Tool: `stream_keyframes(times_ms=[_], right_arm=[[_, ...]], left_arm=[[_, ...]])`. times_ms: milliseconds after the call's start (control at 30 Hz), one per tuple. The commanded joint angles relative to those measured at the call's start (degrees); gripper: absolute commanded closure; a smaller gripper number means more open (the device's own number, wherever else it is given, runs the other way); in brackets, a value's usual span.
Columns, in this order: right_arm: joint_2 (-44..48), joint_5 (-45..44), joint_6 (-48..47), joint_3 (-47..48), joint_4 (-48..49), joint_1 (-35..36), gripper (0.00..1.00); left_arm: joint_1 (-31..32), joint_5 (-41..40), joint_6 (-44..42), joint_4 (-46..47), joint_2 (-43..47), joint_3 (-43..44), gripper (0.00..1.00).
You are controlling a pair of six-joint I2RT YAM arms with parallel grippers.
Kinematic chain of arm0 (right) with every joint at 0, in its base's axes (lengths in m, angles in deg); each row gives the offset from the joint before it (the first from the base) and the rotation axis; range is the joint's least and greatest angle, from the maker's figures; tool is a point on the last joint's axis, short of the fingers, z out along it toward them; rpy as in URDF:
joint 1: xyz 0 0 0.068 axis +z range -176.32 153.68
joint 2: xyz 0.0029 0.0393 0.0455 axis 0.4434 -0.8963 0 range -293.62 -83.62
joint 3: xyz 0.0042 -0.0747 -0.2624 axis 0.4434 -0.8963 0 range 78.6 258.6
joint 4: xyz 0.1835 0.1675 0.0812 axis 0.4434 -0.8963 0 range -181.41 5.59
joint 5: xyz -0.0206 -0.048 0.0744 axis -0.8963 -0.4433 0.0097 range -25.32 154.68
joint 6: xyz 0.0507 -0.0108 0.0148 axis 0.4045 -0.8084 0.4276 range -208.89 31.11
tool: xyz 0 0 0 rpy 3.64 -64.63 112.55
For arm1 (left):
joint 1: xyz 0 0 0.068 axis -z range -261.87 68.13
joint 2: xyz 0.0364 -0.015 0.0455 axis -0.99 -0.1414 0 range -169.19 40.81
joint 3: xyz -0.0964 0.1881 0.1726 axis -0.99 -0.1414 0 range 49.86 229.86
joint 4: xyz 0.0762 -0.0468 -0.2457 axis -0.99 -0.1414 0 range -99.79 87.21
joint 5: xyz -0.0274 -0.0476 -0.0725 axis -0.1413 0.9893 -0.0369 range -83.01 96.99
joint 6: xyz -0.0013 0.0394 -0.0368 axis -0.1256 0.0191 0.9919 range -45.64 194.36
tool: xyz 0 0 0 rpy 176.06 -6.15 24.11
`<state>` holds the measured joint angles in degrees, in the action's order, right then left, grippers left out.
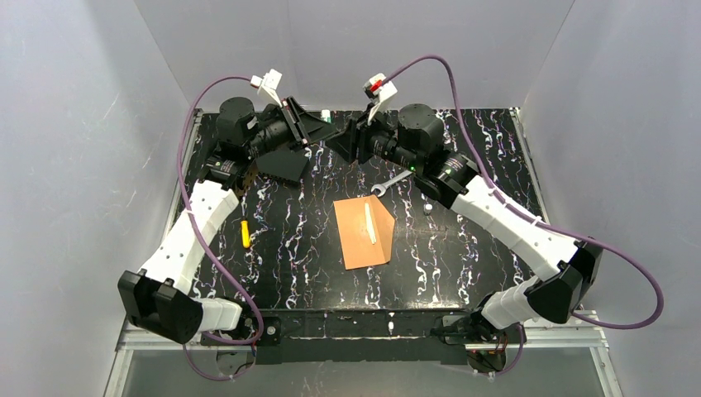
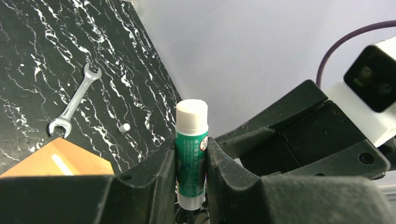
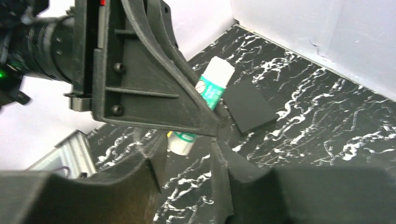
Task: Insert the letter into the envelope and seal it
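Observation:
The orange-brown envelope point(image 1: 364, 236) lies flat mid-table with a thin pale strip point(image 1: 369, 223) on it; one corner of the envelope point(image 2: 56, 161) shows in the left wrist view. The letter is out of view. At the back of the table my left gripper point(image 1: 318, 124) point(image 2: 191, 154) is shut on a green glue stick point(image 2: 191, 154) with a white cap on top. My right gripper point(image 1: 347, 139) point(image 3: 189, 161) faces it tip to tip, jaws apart. The glue stick's point(image 3: 212, 88) white lower end sits just beyond the right fingertips, with nothing between them.
A silver wrench point(image 1: 390, 184) point(image 2: 74, 102) lies behind the envelope. A small white cap point(image 1: 428, 208) point(image 2: 124, 127) sits to its right. A flat black rectangle point(image 1: 285, 164) point(image 3: 247, 105) lies under the left gripper. A yellow object point(image 1: 245, 233) rests at the left.

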<state>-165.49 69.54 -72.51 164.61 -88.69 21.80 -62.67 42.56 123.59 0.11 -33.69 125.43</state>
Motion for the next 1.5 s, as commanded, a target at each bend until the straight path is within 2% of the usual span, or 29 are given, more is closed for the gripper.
stream_keyframes(times_ms=[0,67,133,200,367,567,633,800,867,1033,1100,1233,1333,1467], right_arm=[[0.96,2.14,-1.42,-1.13,0.25,-0.74,0.44],[1.22,3.23,1.61,-2.58,3.37,-0.65,0.36],[1.08,3.05,5.48,-3.83,6.10,-0.66,0.32],[0.78,1.52,10.74,-5.44,9.08,-0.66,0.32],[0.38,0.58,20.32,-9.19,18.90,-0.66,0.39],[-1.70,-0.68,23.47,-6.26,19.57,-0.70,0.36],[-1.72,-2.48,24.78,-6.11,18.95,-0.74,0.42],[-0.63,-4.29,25.68,-7.17,17.84,-0.79,0.89],[0.48,-3.95,24.73,-8.21,18.22,-1.07,0.99],[5.25,7.79,22.48,-14.54,29.27,-4.09,0.99],[6.89,17.30,24.36,-17.02,36.55,-5.64,0.99],[9.21,29.42,30.73,-21.43,51.21,-8.20,0.99],[9.17,33.33,37.16,-22.86,60.09,-9.05,0.99],[8.00,35.19,41.18,-22.03,64.68,-9.02,0.99]], left_arm=[[0.01,0.54,-1.64,-2.56,1.94,2.75,1.00],[-0.01,-2.06,-1.11,-4.12,2.31,2.38,1.00],[-0.02,-3.56,0.09,-1.85,2.60,1.16,1.00],[-0.03,-3.53,1.57,0.59,2.66,0.13,1.00],[-0.03,-2.53,1.44,1.01,2.43,-0.03,1.00],[-0.04,-2.63,0.22,1.06,3.39,-0.99,1.00],[-0.03,-2.73,0.12,1.06,3.56,-1.12,1.00],[-0.02,-2.49,-0.27,1.06,4.07,-0.97,1.00],[-0.08,-2.18,-0.60,0.91,4.46,-1.10,1.00],[-0.51,6.50,-3.31,2.30,4.38,-0.54,1.00],[-0.80,12.48,-5.95,3.88,4.34,0.12,1.00],[-1.27,20.54,-11.12,10.04,6.85,-1.55,1.00],[-1.47,23.83,-11.81,14.01,7.14,-1.01,1.00],[-1.46,28.13,-5.96,21.47,4.44,0.35,1.00]])
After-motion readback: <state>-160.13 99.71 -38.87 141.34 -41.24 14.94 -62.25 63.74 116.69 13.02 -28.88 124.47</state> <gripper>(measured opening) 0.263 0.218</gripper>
